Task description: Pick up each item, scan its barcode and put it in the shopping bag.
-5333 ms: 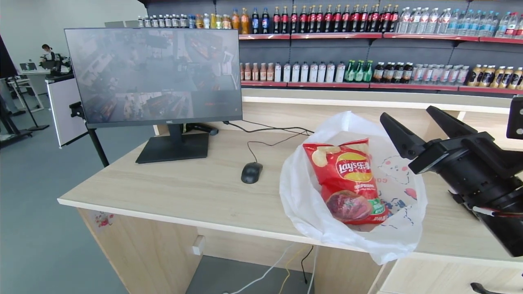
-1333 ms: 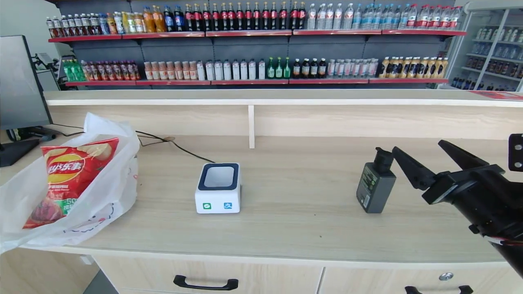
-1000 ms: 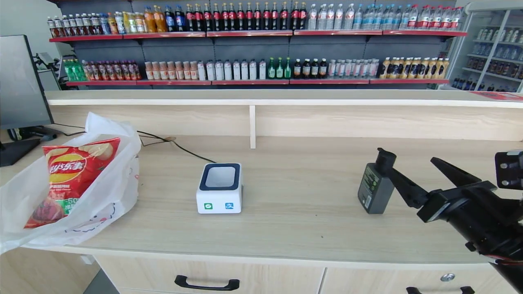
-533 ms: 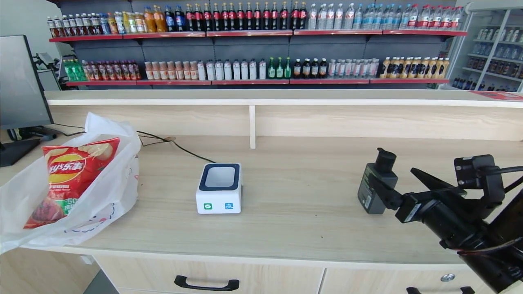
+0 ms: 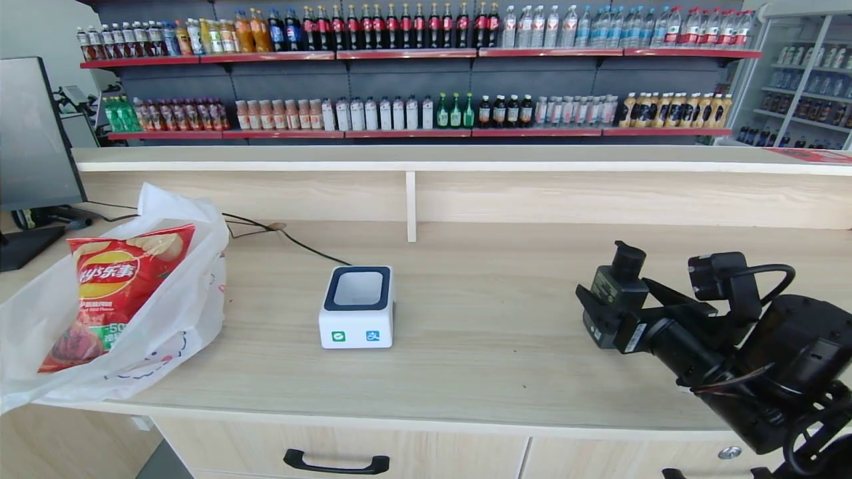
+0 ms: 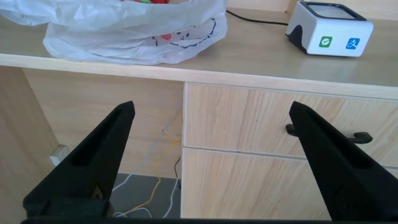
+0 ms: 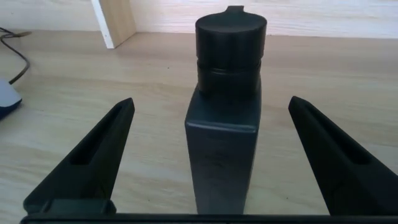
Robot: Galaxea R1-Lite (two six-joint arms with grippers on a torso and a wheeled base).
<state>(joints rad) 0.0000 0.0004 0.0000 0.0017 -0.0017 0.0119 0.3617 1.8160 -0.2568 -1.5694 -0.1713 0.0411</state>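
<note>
A dark grey bottle (image 5: pixel 629 258) with a black cap stands upright on the right part of the wooden counter (image 5: pixel 492 332). My right gripper (image 5: pixel 614 289) is open and straddles the bottle's body, one finger on each side. In the right wrist view the bottle (image 7: pixel 227 130) stands centred in the right gripper (image 7: pixel 211 102), clear of both fingers (image 7: pixel 93 168). The white shopping bag (image 5: pixel 133 313) lies at the counter's left end with a red chip bag (image 5: pixel 106 286) inside. The white scanner (image 5: pixel 357 307) sits mid-counter. My left gripper (image 6: pixel 211 106) hangs open and empty below the counter's edge, facing the drawer fronts.
A black cable (image 5: pixel 293 243) runs from the scanner toward a monitor (image 5: pixel 33 133) at the far left. A raised wooden ledge (image 5: pixel 466 166) with a thin divider (image 5: pixel 411 206) backs the counter. Shelves of drinks (image 5: pixel 413 113) stand behind. Drawers with black handles (image 5: pixel 336 460) sit below.
The head camera has swung from the bag to the counter's right part. Over the last second my right gripper dropped, rolled and slid forward until its open fingers straddled the bottle.
</note>
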